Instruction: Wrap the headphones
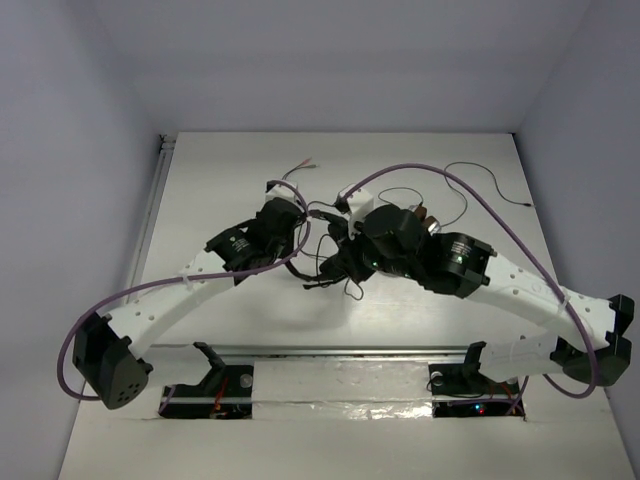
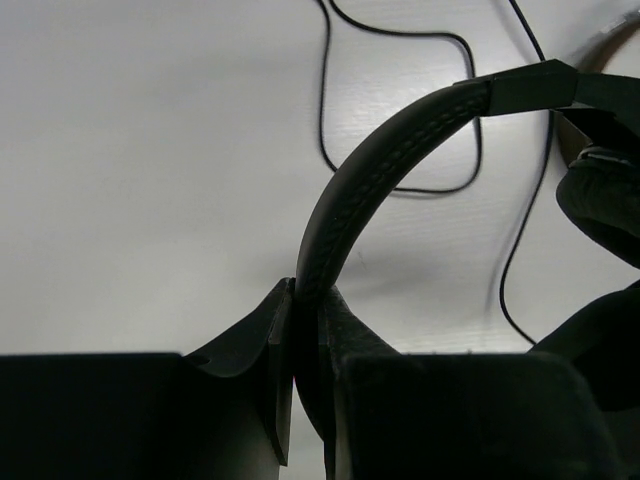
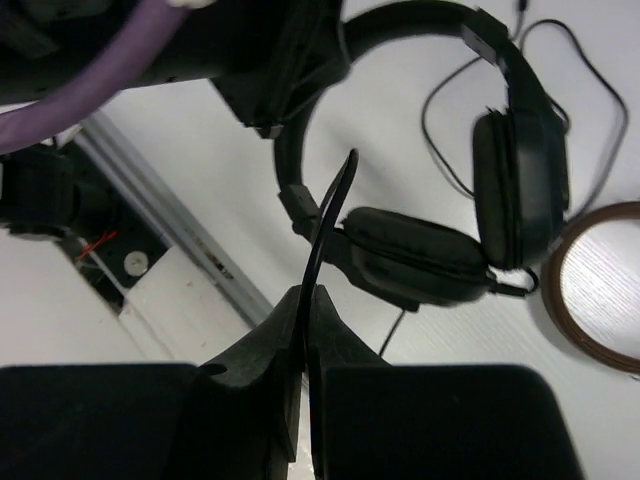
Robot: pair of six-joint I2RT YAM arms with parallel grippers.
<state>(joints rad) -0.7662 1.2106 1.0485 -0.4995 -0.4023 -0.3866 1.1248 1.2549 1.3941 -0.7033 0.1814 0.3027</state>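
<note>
Headphones (image 3: 515, 190) arch rightward from the left gripper (image 2: 305, 300), which is clamped on their headband (image 2: 370, 170). Right gripper (image 3: 305, 300) pinches the cable (image 3: 335, 200).

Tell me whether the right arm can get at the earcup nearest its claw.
Probably yes, though not to grasp yet: the earcup of the headphones lies just ahead of the right claw with nothing over it. That claw looks shut on a thin black strip, so it must let go first.
</note>
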